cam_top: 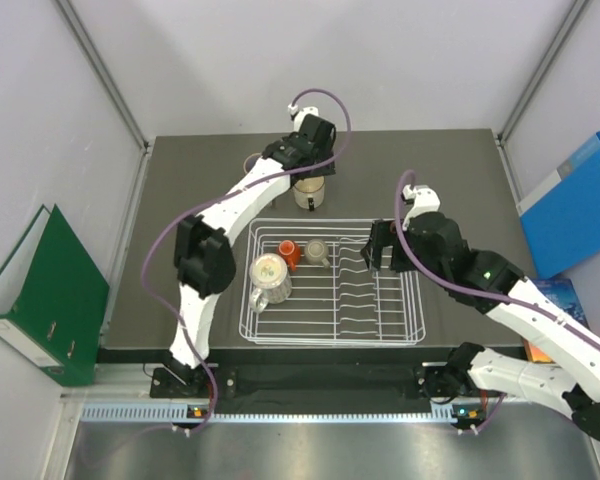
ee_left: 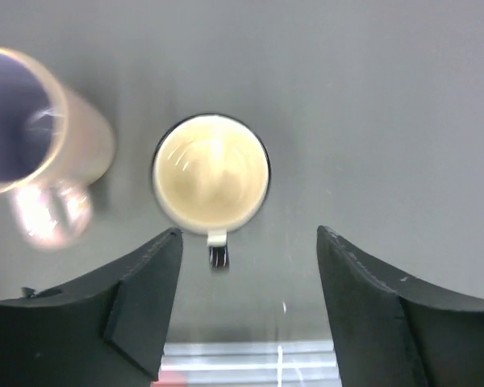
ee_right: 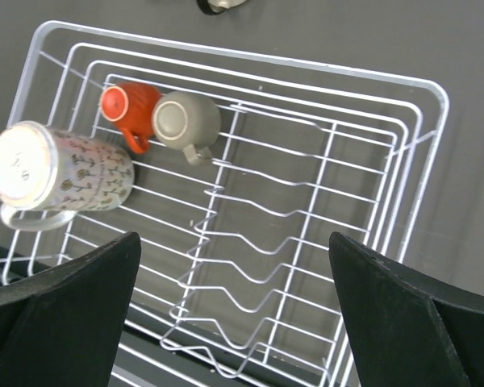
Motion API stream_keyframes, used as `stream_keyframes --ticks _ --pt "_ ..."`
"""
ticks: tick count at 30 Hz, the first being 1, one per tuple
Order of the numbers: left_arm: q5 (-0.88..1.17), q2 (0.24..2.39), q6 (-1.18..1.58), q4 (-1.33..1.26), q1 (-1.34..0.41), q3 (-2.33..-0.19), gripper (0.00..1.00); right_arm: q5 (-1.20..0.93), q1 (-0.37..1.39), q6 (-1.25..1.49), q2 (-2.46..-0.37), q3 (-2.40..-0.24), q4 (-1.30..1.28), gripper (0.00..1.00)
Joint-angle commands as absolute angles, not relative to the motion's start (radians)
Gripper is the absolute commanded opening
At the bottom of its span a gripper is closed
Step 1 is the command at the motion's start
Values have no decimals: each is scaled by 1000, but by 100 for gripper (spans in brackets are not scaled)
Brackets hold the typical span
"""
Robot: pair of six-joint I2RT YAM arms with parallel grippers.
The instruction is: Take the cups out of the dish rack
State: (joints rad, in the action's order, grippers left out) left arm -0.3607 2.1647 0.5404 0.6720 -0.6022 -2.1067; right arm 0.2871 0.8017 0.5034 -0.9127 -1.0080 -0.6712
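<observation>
The top camera looks steeply down from far above the dish rack (cam_top: 380, 300). The right wrist camera shares it, close overhead. The left wrist camera faces straight down beyond its far edge.

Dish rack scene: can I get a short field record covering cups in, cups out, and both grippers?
In rack: speckled mug, red-orange cup, tan cup, all in the dish rack's left part
Out on table: cream mug, pinkish mug with purple inside, upright beyond the rack
Left gripper: open, above the cream mug, empty
Right gripper: open, over the rack, empty
Cups left to unload: three
</observation>
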Motion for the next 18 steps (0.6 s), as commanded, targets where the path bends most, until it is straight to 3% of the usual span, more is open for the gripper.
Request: stream_keyframes --ticks 1,6,12,18 --pt "-501 1909 503 552 -661 -1923 76 373 796 443 -949 -1081 -686 100" --pt "-613 1674 500 525 -727 -1729 93 463 839 414 -999 -1092 -718 100" --pt "-701 1428 592 580 -785 -1539 99 468 978 410 -1011 -1101 -652 100" --pt "-804 1226 816 729 -857 -1354 99 603 1141 469 -1107 -1137 -652 100"
